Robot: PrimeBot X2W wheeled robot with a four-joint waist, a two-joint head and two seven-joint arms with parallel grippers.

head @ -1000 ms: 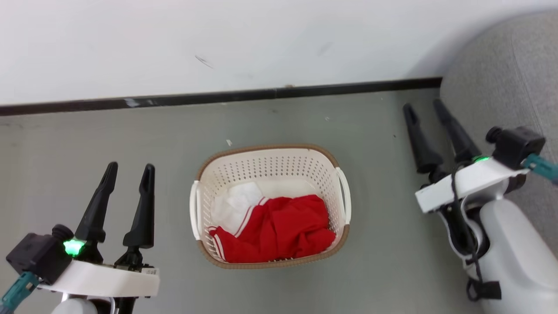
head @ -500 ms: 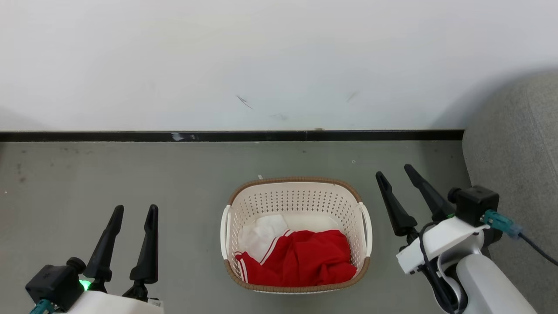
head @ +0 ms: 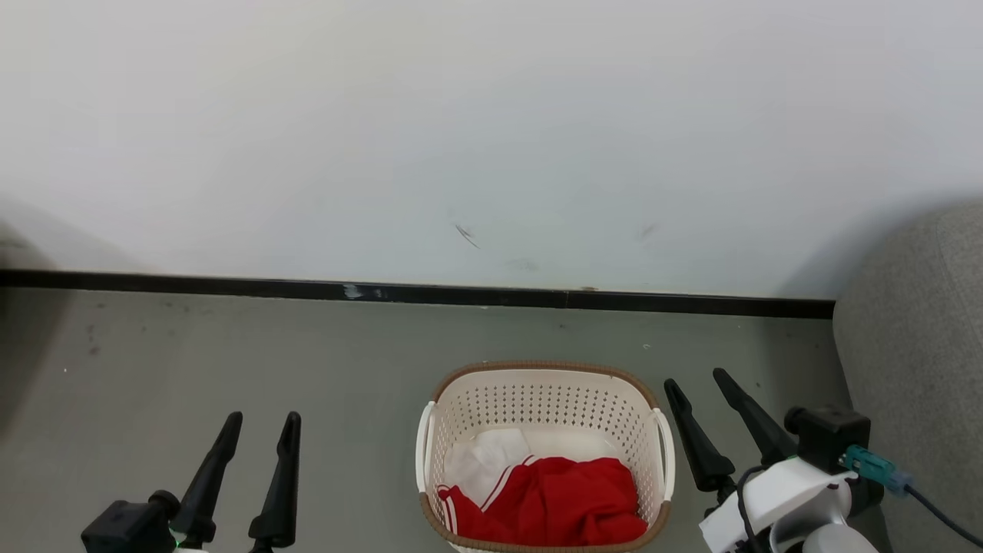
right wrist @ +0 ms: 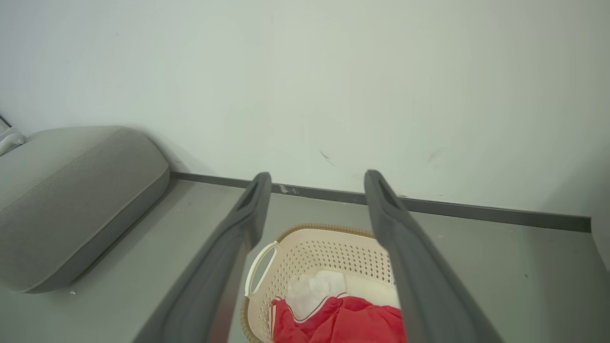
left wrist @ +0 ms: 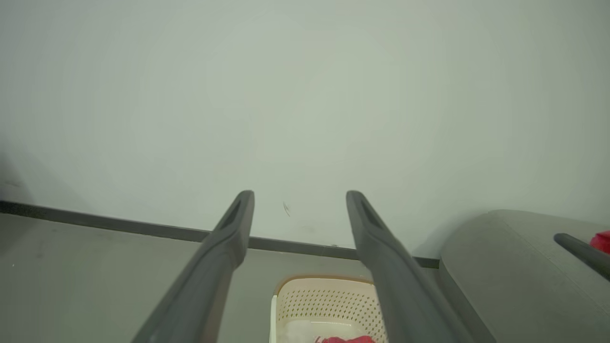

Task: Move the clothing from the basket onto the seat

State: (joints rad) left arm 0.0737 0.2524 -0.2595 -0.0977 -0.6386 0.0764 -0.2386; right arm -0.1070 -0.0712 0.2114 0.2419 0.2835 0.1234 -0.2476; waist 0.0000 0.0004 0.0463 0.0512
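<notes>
Head view first: the basket (head: 541, 369) sits on the floor (head: 230, 361) at bottom centre. The red clothing (head: 553, 503) is heaped in its near half with a white cloth (head: 484, 461) tucked behind, so not everything has been lifted out yet. The left end effector (head: 263, 421) hangs at lower left, well apart from the basket, fingers wide and empty. The right end effector (head: 696, 380) is just beside the basket's right handle, also wide and empty. I'd guess that's the one to reach in, since the grey seat (head: 921, 346) is on that same side, at the right edge. Left wrist view: spread fingers frame the wall (left wrist: 305, 95), basket low in the middle, seat at lower right, plus a scrap of red at the frame edge I can't identify. Right wrist view: basket and red pile sit at the bottom between the wide fingers, seat off at the left.
</notes>
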